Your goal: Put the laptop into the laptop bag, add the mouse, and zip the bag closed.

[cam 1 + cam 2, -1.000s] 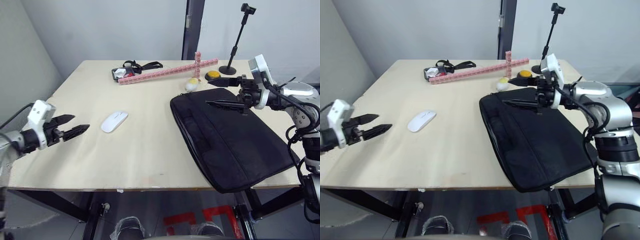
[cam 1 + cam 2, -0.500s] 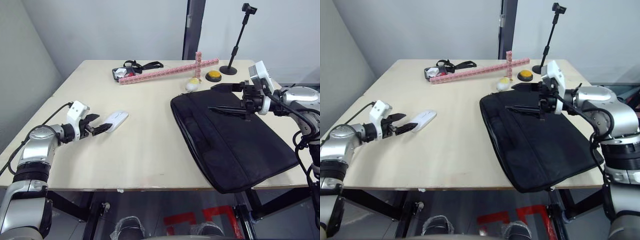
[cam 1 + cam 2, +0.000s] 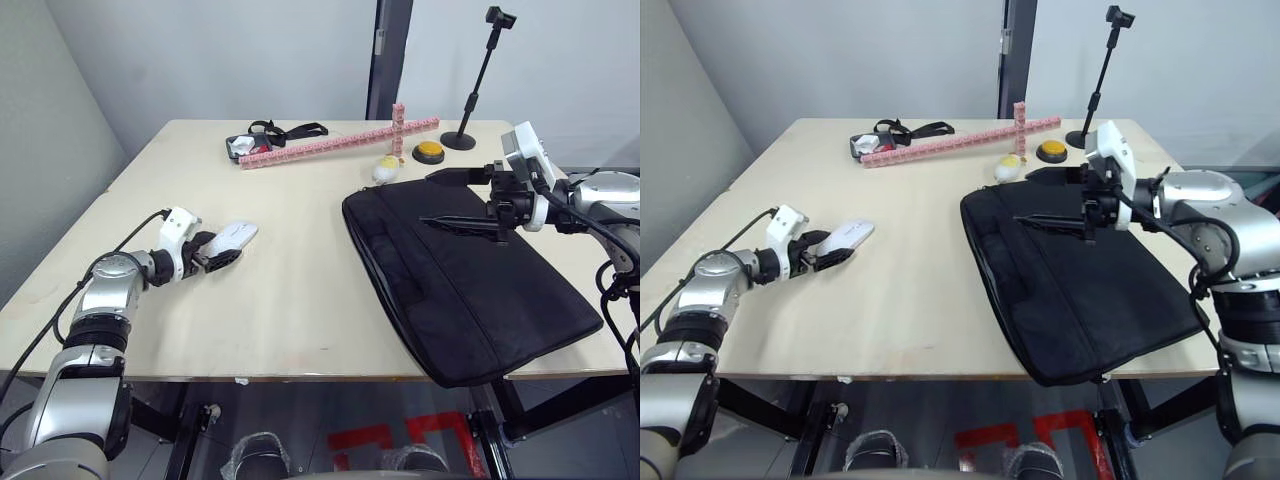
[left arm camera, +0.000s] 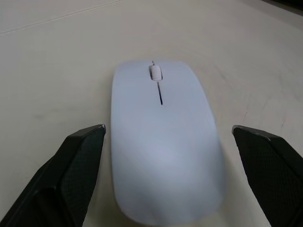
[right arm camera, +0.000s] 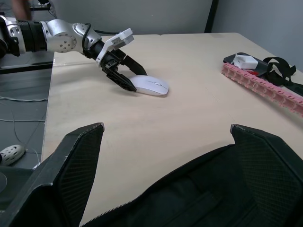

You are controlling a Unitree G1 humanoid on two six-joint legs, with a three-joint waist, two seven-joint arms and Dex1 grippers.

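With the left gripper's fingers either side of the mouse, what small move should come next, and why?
Probably close the left gripper on the mouse. Its open fingers flank the rear half of the mouse, which lies flat on the table, with a gap on each side. The right gripper hangs open above the laptop bag, so lifting and carrying can follow the grip.

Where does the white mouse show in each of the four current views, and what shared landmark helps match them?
Left eye view: mouse on the table's left half.
Right eye view: mouse, same spot.
Left wrist view: mouse between the open fingers.
Right wrist view: mouse beyond the laptop bag.
Shared landmark: left gripper straddling the mouse's near end.
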